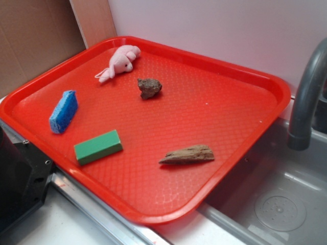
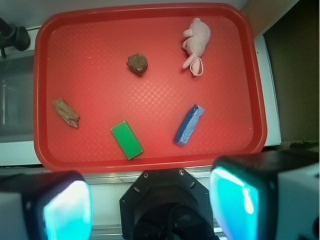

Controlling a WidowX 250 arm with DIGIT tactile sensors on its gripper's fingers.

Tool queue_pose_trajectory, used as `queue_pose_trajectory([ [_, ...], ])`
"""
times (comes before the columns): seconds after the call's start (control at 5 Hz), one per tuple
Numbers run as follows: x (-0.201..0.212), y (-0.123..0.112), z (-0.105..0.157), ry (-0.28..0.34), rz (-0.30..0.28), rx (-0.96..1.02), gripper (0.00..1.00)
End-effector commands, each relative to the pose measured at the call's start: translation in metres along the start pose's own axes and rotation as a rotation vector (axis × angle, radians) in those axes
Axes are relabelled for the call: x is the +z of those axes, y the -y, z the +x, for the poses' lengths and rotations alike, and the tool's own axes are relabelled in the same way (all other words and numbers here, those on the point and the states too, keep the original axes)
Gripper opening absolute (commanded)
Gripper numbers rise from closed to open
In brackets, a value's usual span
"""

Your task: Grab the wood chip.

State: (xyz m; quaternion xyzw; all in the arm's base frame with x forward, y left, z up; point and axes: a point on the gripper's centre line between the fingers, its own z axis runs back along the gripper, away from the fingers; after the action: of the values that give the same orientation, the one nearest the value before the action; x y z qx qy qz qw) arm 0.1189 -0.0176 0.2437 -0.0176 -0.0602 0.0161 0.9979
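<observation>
Wood chip (image 1: pixel 188 154) lying flat on the red tray (image 1: pixel 240 76), toward the sink-side edge, untouched and well apart from everything else. Green block (image 1: pixel 98 147) nearest, then the dark rock-like lump (image 1: pixel 149 88) mid-tray, blue sponge (image 1: pixel 63 112) and pink plush toy (image 1: pixel 118 62) farther off. Gripper (image 2: pixel 150 207) hanging high above the tray's near edge, fingers (image 2: pixel 67 207) spread wide, nothing between them. Barely begun by the look of it: approach, descent and pinch all left to do.

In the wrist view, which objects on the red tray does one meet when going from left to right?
wood chip → green block → dark brown rock → blue sponge → pink plush toy
</observation>
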Motion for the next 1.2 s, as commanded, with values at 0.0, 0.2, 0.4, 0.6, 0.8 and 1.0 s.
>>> queue_pose_trajectory([
  [0.0, 0.000, 0.000, 0.000, 0.000, 0.000, 0.000, 1.00],
  [0.2, -0.047, 0.050, 0.043, 0.011, -0.005, -0.252, 1.00],
  [0.4, -0.064, 0.105, 0.058, -0.057, 0.093, -0.518, 1.00],
  [0.6, -0.080, 0.158, 0.051, 0.010, -0.008, -0.759, 1.00],
  [0.8, -0.080, 0.158, 0.051, 0.010, -0.008, -0.759, 1.00],
  [1.0, -0.080, 0.158, 0.051, 0.010, -0.008, -0.759, 1.00],
])
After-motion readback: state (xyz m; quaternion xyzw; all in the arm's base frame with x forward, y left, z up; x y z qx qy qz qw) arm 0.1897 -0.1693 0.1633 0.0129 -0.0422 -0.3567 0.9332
